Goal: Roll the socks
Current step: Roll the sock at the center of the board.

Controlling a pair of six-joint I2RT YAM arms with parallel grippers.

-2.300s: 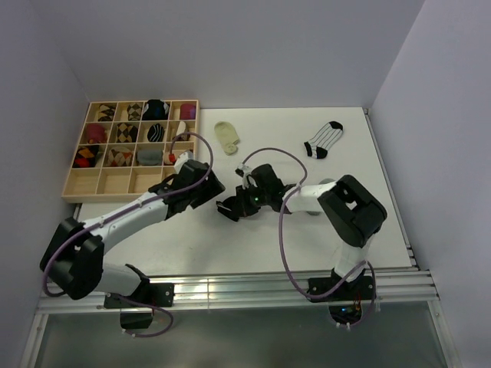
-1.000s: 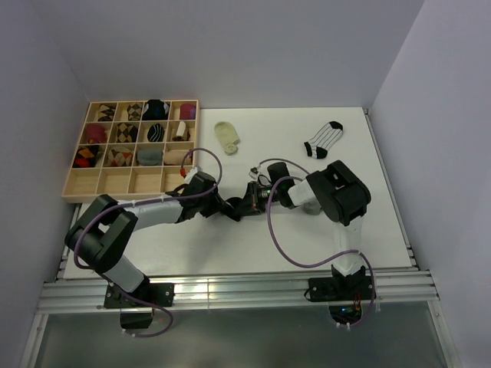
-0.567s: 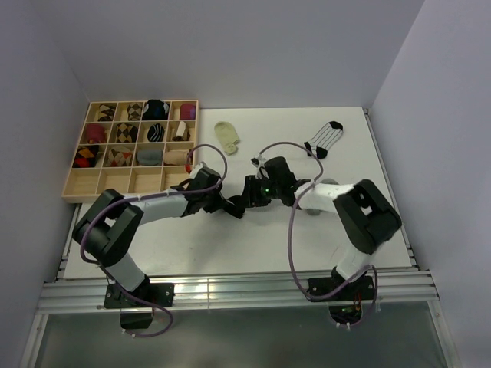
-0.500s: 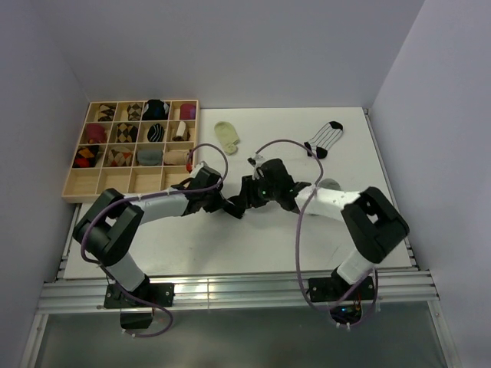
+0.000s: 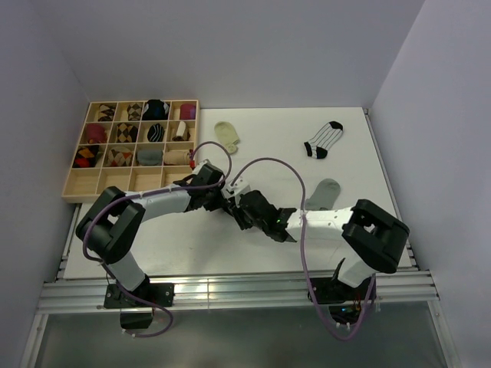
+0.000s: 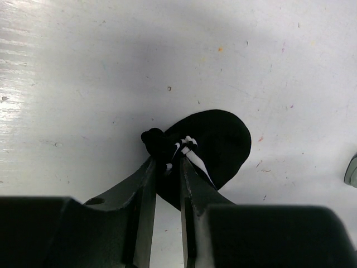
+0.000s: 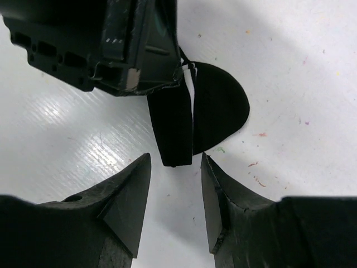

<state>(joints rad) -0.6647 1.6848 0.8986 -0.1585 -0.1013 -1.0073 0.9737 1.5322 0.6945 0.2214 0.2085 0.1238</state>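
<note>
Left gripper point(image 6: 167, 162) is pinching the black sock point(image 6: 223, 139) at its bunched, white-banded end, mid-table point(image 5: 368, 230). Right gripper point(image 7: 175, 158) sits spread apart just beside it, holding nothing. Grey sock point(image 5: 322, 193) lies to the right.

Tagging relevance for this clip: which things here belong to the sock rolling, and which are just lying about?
Job in hand: black sock, pinched by the left gripper; right gripper, open near it; grey sock; cream sock; striped sock.
Lying about: wooden tray with bundled socks in its compartments.
</note>
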